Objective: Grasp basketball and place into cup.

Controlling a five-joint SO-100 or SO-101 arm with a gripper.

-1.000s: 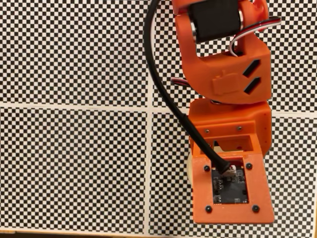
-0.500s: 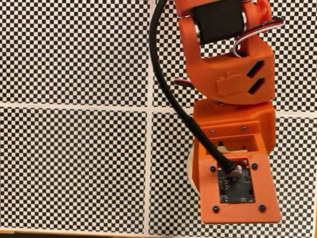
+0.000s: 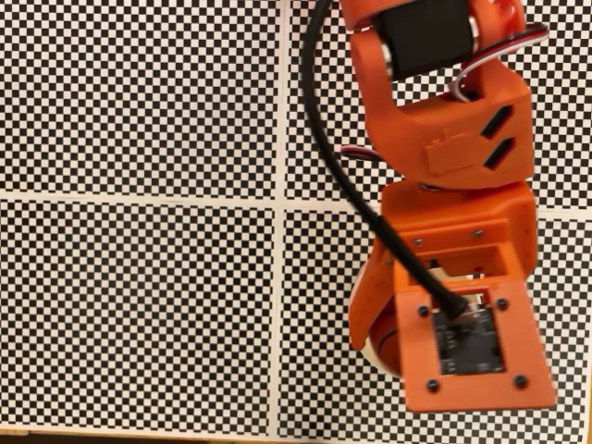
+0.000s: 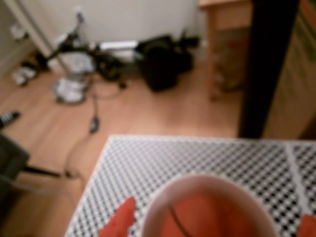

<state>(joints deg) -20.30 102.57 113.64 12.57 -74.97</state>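
In the wrist view the cream-white cup (image 4: 163, 200) sits at the bottom edge, blurred and close. Inside it lies the orange basketball (image 4: 202, 217) with a dark curved seam. My gripper (image 4: 212, 226) is open above the cup, one orange fingertip (image 4: 118, 222) left of the rim and the other at the far right corner, both clear of the ball. From the fixed view only a cream sliver of the cup (image 3: 373, 352) peeks out under the orange arm (image 3: 444, 139), and one finger (image 3: 367, 305) juts out to the left.
A black-and-white checkered mat (image 3: 139, 305) with white dividing lines covers the table. A black cable (image 3: 319, 139) curves down to the wrist camera board (image 3: 470, 340). Beyond the table edge the wrist view shows wooden floor, cables and a dark post (image 4: 269, 69).
The arm has shifted right and slightly up in the fixed view. An orange finger has swung out on the left, and less of the cup's edge shows beneath it.
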